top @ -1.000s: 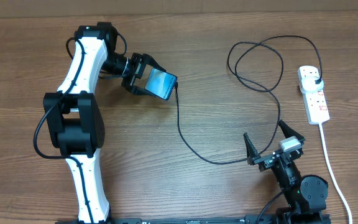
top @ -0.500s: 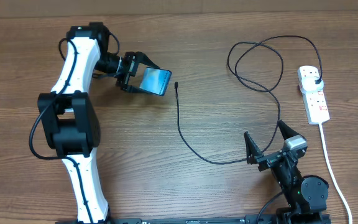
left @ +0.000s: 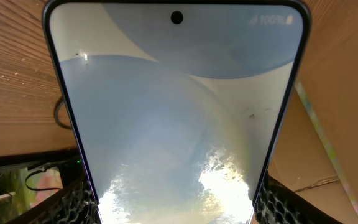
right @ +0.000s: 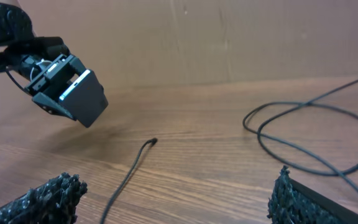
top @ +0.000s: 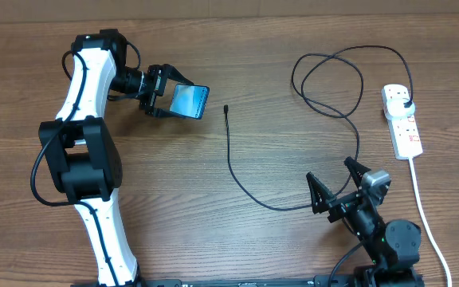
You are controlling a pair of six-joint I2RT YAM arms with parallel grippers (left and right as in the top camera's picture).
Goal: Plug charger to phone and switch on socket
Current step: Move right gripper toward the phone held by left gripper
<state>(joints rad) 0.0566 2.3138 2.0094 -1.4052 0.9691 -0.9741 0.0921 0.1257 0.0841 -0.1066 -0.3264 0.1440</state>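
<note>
Left gripper (top: pixel 166 97) clamped on the phone (top: pixel 191 101), jaws partly spread around it, handset raised off the table (top: pixel 174 183), screen lit. Charger (top: pixel 229 151) lay on the wood, its connector tip just right of the phone, not touching it. Right gripper (top: pixel 337 185) stood wide open, holding nothing, near the cable's low bend. Socket (top: pixel 407 131) at far right, black plug seated in it.

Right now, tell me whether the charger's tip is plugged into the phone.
No, the charger tip lies on the table, apart from the phone.
</note>
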